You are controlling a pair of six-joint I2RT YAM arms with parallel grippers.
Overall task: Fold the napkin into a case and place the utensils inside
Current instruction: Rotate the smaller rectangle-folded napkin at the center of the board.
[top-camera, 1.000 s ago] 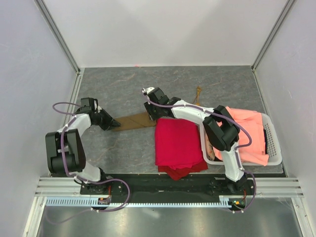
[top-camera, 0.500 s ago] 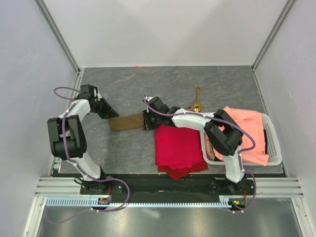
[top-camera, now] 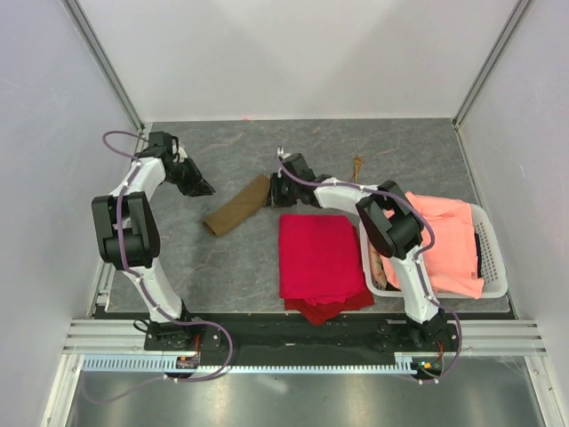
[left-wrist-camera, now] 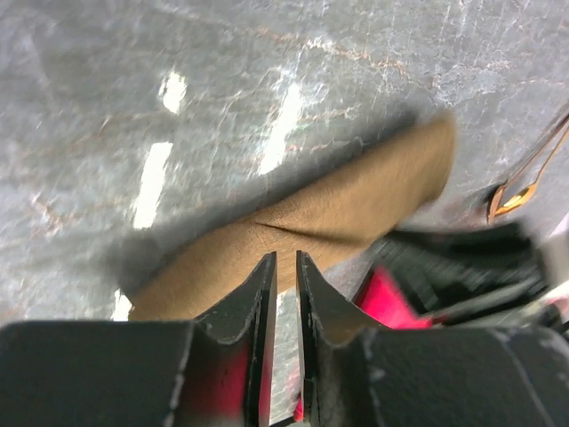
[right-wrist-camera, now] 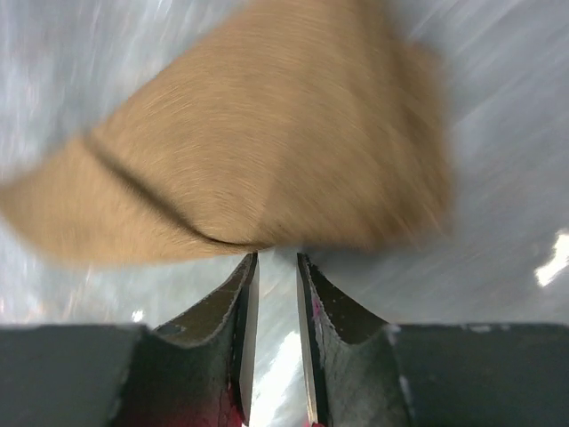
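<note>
Diagonally, narrow folded olive-brown napkin (top-camera: 238, 205).

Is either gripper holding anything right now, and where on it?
Nothing is held: the left gripper and right gripper have narrow, empty gaps between their jaws; the napkin lies beyond their tips.

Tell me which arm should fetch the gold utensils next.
Right, likely. The utensils lie just right of the right tool, which is at the folded napkin's right end; the left tool is near the napkin's other end, farther off.
</note>
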